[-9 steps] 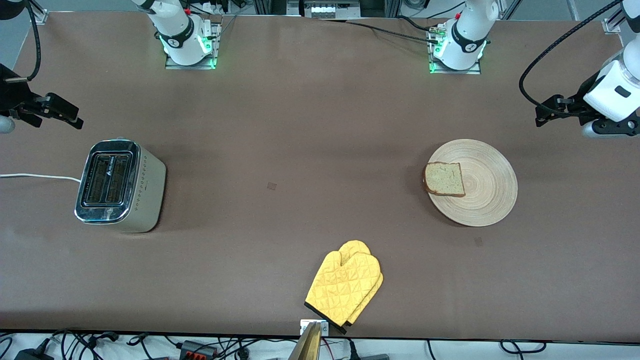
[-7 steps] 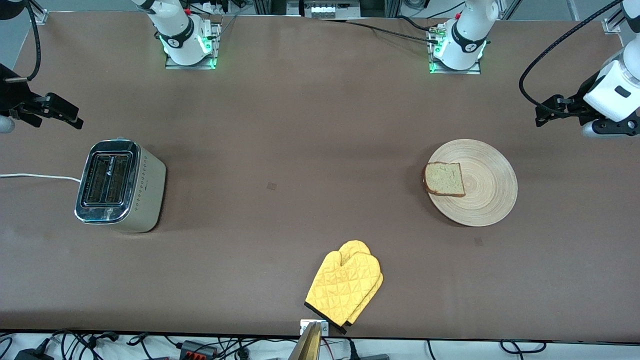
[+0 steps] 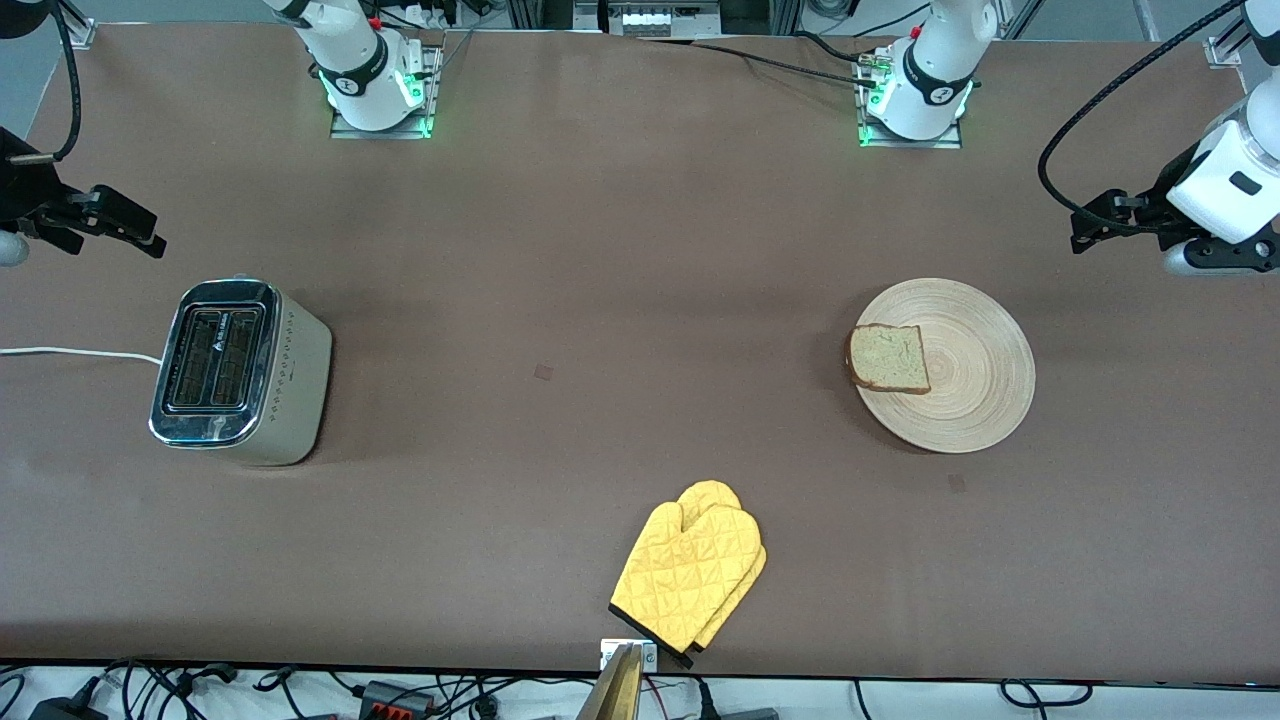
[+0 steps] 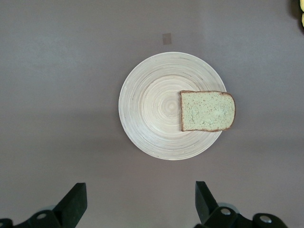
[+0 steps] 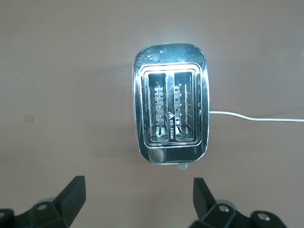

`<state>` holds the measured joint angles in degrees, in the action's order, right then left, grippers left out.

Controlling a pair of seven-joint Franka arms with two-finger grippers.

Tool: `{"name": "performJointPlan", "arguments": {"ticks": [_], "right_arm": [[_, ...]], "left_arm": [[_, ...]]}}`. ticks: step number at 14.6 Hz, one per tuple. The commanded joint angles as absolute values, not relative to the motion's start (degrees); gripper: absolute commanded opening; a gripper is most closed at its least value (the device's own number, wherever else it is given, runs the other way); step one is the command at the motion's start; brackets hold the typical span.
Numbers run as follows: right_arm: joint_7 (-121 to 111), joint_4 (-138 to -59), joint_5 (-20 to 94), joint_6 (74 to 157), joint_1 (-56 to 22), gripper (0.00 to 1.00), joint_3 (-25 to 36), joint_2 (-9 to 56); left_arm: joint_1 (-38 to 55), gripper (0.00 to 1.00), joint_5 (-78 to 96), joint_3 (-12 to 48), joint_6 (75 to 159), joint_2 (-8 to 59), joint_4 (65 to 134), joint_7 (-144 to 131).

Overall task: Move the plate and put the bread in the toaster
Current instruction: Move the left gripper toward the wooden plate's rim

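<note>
The pale wooden plate (image 3: 975,385) lies toward the left arm's end of the table. The bread (image 3: 888,358) rests flat on the plate's rim on the side toward the toaster, slightly overhanging it. In the left wrist view the plate (image 4: 152,109) and bread (image 4: 207,110) lie ahead of the open, empty left gripper (image 4: 139,192). That left gripper (image 3: 1085,228) hovers over bare table beside the plate. The toaster (image 3: 240,370) stands toward the right arm's end, both slots empty (image 5: 171,109). The right gripper (image 3: 150,235) hangs open and empty over the table beside it (image 5: 137,187).
A yellow oven mitt (image 3: 690,575) lies near the table's front edge, midway along. The toaster's white cord (image 3: 70,352) runs off toward the right arm's end. Both arm bases (image 3: 375,90) (image 3: 915,95) stand along the robots' edge of the table.
</note>
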<state>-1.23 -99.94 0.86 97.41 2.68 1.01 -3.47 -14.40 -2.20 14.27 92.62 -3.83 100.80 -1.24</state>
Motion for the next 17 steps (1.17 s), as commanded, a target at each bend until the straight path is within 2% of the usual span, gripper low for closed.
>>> {"name": "performJointPlan", "arguments": {"ticks": [1, 4, 7, 9, 12, 15, 17], "right_arm": [[-2.3, -101.2, 0.1, 97.2, 3.5, 1.00, 0.4, -4.9], [-2.3, -101.2, 0.1, 97.8, 3.4, 1.00, 0.4, -4.8], [-2.4, -101.3, 0.1, 98.2, 3.4, 1.00, 0.4, -4.8], [-2.4, -101.3, 0.1, 98.5, 3.4, 1.00, 0.3, -4.8], [-2.4, -101.3, 0.1, 98.5, 3.4, 1.00, 0.3, -4.8], [-2.4, -101.3, 0.1, 98.5, 3.4, 1.00, 0.3, -4.8], [-2.5, -101.3, 0.1, 98.4, 3.4, 1.00, 0.3, -4.8]], "left_arm": [[-14.7, 1.00, -1.6, 14.6, 91.5, -3.4, 99.7, -1.6], [-15.3, 1.00, 0.9, 14.2, 91.5, -2.6, 99.6, -0.9], [-20.3, 1.00, 7.9, 13.1, 91.9, 0.8, 99.4, 5.3], [-22.7, 1.00, 9.2, 13.0, 91.1, 5.4, 96.7, 7.7], [-27.2, 1.00, 12.2, 13.0, 91.1, 12.3, 96.2, 17.6], [-33.4, 1.00, 17.7, 13.1, 94.2, 21.7, 96.2, 24.9], [-34.7, 1.00, 17.9, 13.0, 97.0, 25.1, 96.5, 30.8]]}}
